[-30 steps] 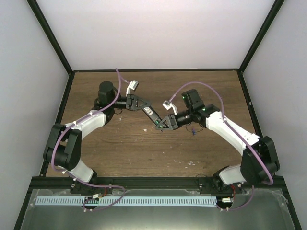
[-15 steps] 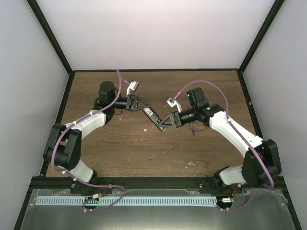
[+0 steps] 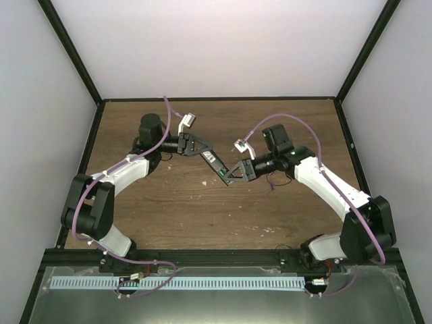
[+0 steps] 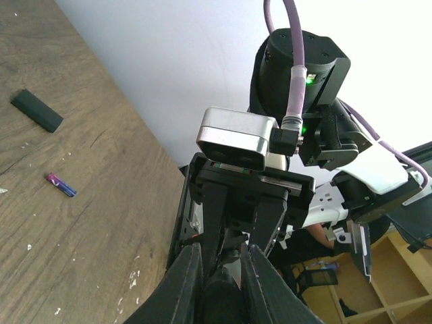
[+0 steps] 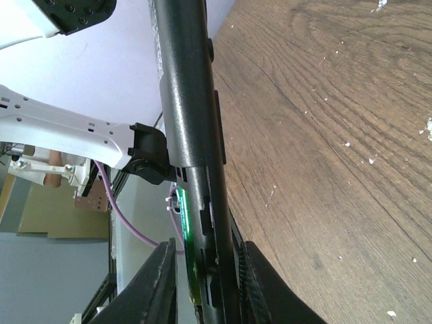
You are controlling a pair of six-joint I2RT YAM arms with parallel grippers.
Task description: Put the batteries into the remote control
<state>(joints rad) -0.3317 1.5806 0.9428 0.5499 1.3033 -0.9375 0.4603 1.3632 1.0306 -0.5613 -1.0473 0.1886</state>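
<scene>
My left gripper is shut on one end of the black remote control and holds it above the table, pointing toward the right arm. In the left wrist view the remote sits clamped between the fingers of the left gripper. My right gripper straddles the remote's far end. In the right wrist view the green battery lies along the remote between the jaws of the right gripper. The jaws are apart, with a gap beside the battery. The purple-blue battery lies on the table.
A small black flat piece, like a battery cover, lies on the wooden table beyond the purple battery. Black frame posts and white walls enclose the table on three sides. Both arms meet over the table's middle.
The right arm's elbow and wrist shifted slightly right and back, while its gripper stayed at the remote's end. The left arm and the remote have barely moved.
</scene>
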